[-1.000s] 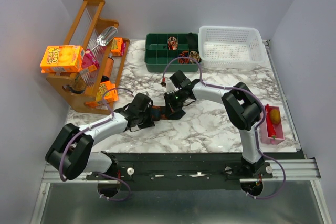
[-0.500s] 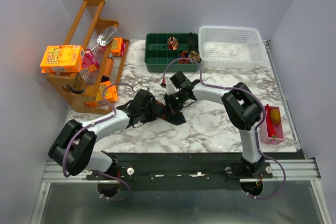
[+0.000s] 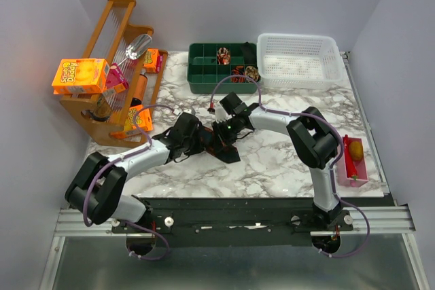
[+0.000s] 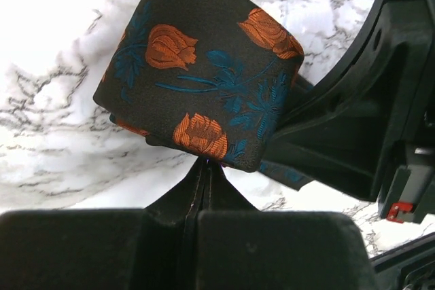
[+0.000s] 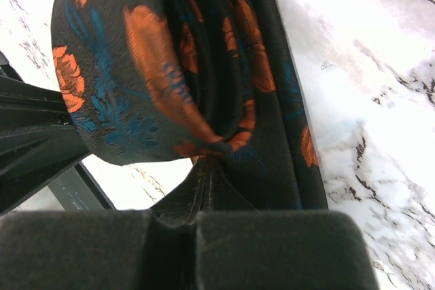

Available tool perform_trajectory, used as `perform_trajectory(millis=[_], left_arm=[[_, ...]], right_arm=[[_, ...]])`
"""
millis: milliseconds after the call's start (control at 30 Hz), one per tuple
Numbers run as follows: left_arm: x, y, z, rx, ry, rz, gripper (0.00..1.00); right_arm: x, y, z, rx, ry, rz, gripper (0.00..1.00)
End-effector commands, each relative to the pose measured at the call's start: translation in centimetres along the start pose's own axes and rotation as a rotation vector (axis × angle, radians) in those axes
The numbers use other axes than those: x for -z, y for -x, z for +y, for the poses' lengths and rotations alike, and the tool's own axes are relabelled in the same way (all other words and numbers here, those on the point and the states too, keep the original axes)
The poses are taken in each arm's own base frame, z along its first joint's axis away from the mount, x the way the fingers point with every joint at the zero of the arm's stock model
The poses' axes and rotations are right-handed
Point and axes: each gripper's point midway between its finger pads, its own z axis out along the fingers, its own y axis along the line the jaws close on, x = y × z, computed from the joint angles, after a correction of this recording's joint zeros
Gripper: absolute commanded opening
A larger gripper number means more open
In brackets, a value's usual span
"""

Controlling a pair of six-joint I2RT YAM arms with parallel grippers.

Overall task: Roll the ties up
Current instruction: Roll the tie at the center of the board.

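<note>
Two coils: far coil (image 3: 223, 54) and near coil (image 3: 253, 71) lie in separate compartments of the green tray (image 3: 204, 87); these look finished.
Tie in work: tie (image 4: 204, 66) sits mid-counter (image 3: 272, 161) between the arms, wound into a fat, loose roll, with a flat tail trailing on the marble.
Left end effector (image 4: 202, 168): pinched shut on the roll's lower edge.
Right end effector (image 5: 207, 168): pinched shut on the folds from the opposite side.
Remaining, by the look of it: wind in the tail, tighten the roll, place it in a free compartment.
</note>
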Motion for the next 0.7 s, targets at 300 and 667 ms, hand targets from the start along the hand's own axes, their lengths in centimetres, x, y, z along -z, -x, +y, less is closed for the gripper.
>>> perform_trajectory(millis=[300, 667], left_arm=[[0.2, -0.8, 0.8, -0.031, 0.031, 0.018, 0.18], [5.2, 2.6, 0.7, -0.088, -0.002, -0.078, 0.80]], right_arm=[[0.7, -1.0, 0.4, 0.024, -0.031, 0.030, 0.00], [5.3, 3.0, 3.6, 0.111, -0.035, -0.091, 0.00]])
